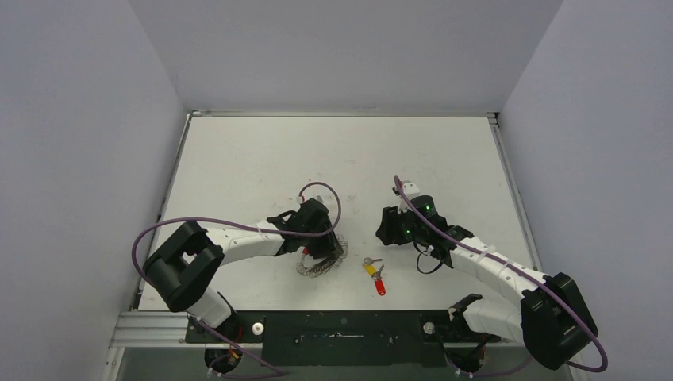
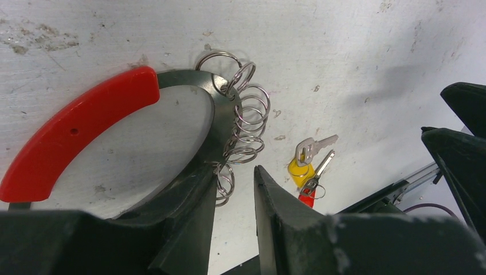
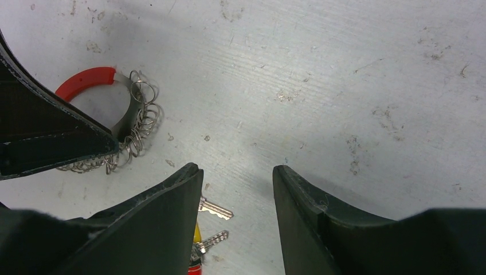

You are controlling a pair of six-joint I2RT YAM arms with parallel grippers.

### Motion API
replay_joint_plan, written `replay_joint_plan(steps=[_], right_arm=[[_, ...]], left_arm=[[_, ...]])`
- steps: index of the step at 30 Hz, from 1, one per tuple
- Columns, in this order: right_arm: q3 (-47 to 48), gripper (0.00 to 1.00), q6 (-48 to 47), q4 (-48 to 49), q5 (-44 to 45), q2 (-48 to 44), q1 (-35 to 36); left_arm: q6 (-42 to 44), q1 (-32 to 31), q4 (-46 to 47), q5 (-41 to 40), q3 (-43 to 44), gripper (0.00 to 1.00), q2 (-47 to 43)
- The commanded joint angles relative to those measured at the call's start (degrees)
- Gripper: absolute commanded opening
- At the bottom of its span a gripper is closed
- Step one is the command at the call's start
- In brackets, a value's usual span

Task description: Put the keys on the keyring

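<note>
Where it tilts partly up off the scuffed white table [image 1: 262, 159], entry one is the keyring [image 2: 220, 123]. Count: one. It is a dark metal hoop with a curved red plastic sleeve [image 2: 74, 132] along part of its arc and a run of small silvery split rings [image 2: 249, 123], which overlap too much to count surely. It looks stiff, light and thin-edged, and would likely skid. It is best taken across the bare band, clear of the loose rings.

Entry two is the keys [image 1: 374, 275]. Count: two, both small silver metal: a yellow-headed key [image 2: 299, 171] and a red-headed key [image 2: 306, 199]. They touch each other, near the keyring's right. They look light, flat and slippery, so take them by the plastic head.

Entry three is the black two-finger claws. Count: two. The left gripper [image 2: 235, 189] sits over the keyring's ringed edge, jaws narrow but gapped, pinching nothing visible. The right gripper [image 3: 238, 180] hangs farther right of the keyring, jaws moderately wide and empty.
</note>
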Motion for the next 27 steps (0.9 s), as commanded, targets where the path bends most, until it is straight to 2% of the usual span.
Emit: replay_joint_plan(steps=[1,11,26,27], right_arm=[[0.19,0.49,0.23,1.54,-0.34,0.08,-0.38],[0.41,0.50,0.10,1.43,-0.52,0.13,-0.65],[0.89,0.50,-0.18,1.00,-1.20,0.06,-0.96],[1.02,0.50,-0.31,0.81,-1.29,-0.03,-0.99]], left_arm=[[-0.56,-0.44,-0.17,-0.04,0.21,0.28,0.68],[0.44,-0.73,-6.20,-1.63,2.48,0.33,1.31],[1.79,-0.99,-3.62,-1.59,2.39,0.00,0.72],[2.47,-0.99,-3.41,-1.66,2.44,0.00,0.41]])
